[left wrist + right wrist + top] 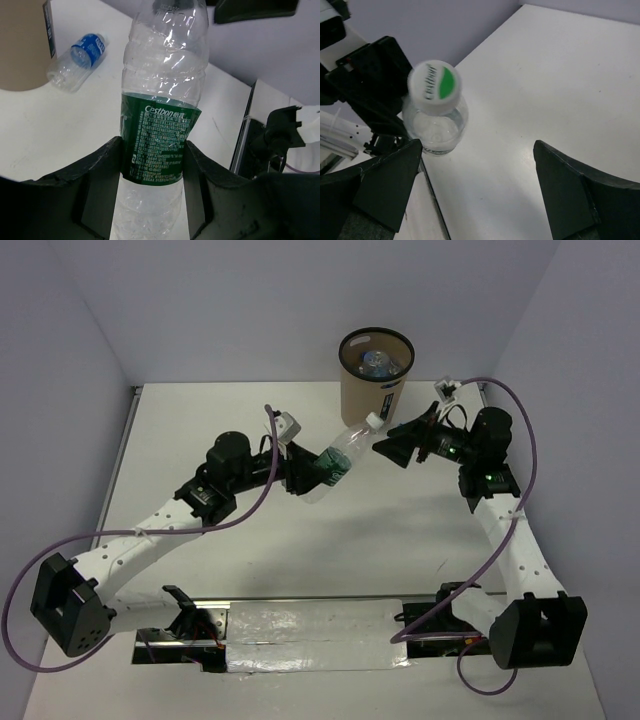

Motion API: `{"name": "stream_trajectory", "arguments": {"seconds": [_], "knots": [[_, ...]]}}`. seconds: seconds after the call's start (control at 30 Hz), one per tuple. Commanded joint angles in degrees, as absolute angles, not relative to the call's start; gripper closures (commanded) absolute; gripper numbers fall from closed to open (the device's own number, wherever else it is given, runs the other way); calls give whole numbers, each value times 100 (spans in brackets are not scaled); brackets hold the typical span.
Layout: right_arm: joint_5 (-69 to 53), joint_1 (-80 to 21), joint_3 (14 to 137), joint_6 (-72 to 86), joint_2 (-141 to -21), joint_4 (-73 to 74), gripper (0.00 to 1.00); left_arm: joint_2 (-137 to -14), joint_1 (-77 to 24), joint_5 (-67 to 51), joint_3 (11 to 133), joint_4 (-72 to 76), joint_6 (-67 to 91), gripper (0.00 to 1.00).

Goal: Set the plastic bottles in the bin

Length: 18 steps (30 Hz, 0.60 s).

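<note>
While in left hand (152, 170), green-label bottle (162, 90) near bin (372, 392)

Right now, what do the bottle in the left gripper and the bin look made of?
The green-label bottle: thin clear plastic, glossy; see-through, ribbed, creased, with glints. Its cap: opaque white, probably plastic. The bin: matte tan wall with a dark rim, likely cardboard or paperboard; can't confirm from here.
</note>
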<state>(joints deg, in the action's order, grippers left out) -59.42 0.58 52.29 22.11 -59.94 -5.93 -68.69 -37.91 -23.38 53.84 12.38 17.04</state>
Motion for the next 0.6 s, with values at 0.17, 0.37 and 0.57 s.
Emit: {"name": "stream_trajectory", "arguments": {"seconds": [0.17,0.37,0.57], "knots": [[-5001,-895,5107,2803,-6073,-1186,0,-6855,-3779,-2601,5326,2495,2241,100],[-5045,-1230,5106,2856,-6117,-1599,0,-7022,-3788,-2698,5414,2540,2338,100],[-5036,-1388,5185,3015,-6249,-2065,0,-7075,-3779,-2856,5396,2707,2487,100]]}}
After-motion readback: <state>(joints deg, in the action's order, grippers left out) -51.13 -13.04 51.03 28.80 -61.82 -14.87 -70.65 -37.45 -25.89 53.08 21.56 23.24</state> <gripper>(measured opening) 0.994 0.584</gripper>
